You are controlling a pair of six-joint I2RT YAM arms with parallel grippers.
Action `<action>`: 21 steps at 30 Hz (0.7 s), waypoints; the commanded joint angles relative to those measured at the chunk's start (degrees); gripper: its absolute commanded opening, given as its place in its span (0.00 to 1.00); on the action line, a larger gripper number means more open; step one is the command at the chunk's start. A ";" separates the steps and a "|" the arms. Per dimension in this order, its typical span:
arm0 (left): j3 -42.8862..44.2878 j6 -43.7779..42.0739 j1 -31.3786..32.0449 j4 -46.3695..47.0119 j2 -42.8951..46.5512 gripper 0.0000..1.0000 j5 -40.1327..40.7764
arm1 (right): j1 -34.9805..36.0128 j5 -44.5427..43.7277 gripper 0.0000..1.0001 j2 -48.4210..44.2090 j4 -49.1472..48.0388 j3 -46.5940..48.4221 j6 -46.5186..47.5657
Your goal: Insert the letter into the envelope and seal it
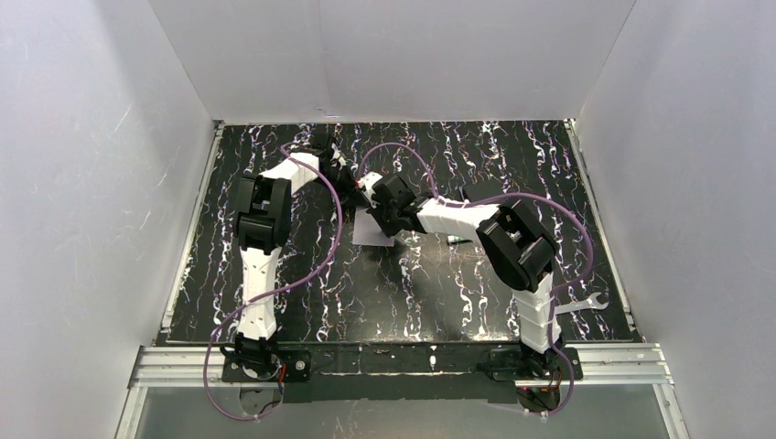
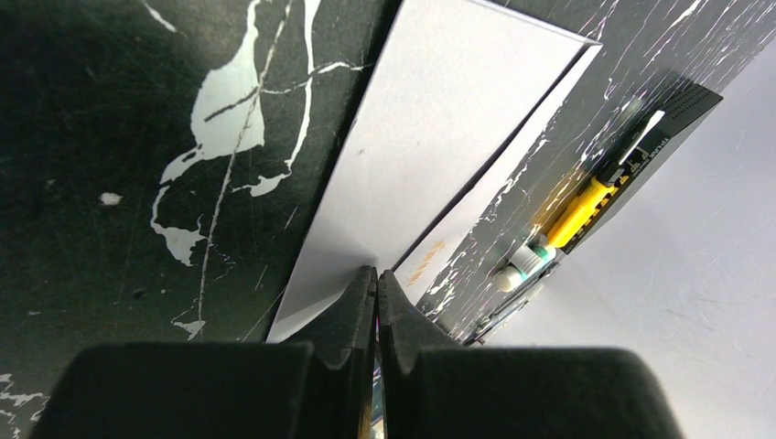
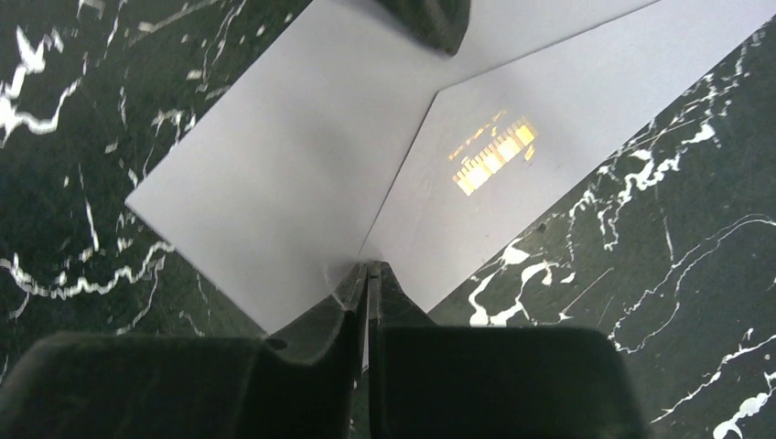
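My left gripper point(image 2: 376, 277) sits shut at the envelope's point(image 2: 430, 137) edge. My right gripper point(image 3: 366, 271) pinches its edge, the paper spreading toward 12 o'clock.

Looks like a robotics lab test cell to me, not anyone's home or office. Plain white panels point(image 1: 91, 201) box the table in on the left, back and right. The tabletop point(image 1: 393, 302) is covered in a black marble-look sheet. Along its near edge runs a bare aluminium rail point(image 1: 403, 358) with two white-and-black robot arms bolted to it, the left arm point(image 1: 259, 283) and the right arm point(image 1: 540, 311). Purple cables point(image 1: 331, 247) loop loosely off both arms. A wrench point(image 1: 582, 305) lies near the tabletop's near right corner, just beside the right arm.
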State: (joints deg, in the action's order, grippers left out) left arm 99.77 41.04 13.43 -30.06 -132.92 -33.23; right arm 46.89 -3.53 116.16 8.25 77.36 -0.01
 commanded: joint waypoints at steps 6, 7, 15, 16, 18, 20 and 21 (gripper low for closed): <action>-3.89 -3.42 -0.38 -5.09 -3.75 0.00 7.29 | 0.04 -6.13 0.10 11.55 4.02 6.15 -3.40; -4.02 -3.42 -0.36 -5.09 -3.75 0.00 7.12 | 0.04 -5.86 0.10 12.29 4.02 6.97 -3.56; -4.75 -3.74 -0.34 -5.09 -3.69 0.00 6.82 | -0.24 -8.45 0.09 16.06 3.65 11.50 -6.13; -4.77 -3.83 -0.35 -5.09 -3.60 0.00 6.78 | -0.49 -8.81 0.09 16.30 3.43 11.70 -6.60; -4.74 -4.02 -0.40 -5.20 -3.49 0.00 6.90 | -1.46 -9.27 0.09 16.51 4.33 13.26 -8.27; -4.62 -4.29 -0.58 -5.44 -3.25 0.00 7.23 | -3.46 -7.14 0.10 16.10 5.20 14.69 -9.82; -4.60 -4.44 -0.66 -5.44 -3.10 0.00 7.24 | -4.19 -6.22 0.10 15.83 4.76 15.00 -10.19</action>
State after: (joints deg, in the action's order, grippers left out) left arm 98.70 40.23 12.75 -28.53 -132.90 -34.96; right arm 46.52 -10.74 127.17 6.79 92.44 -6.59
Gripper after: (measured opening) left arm 0.007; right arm 0.098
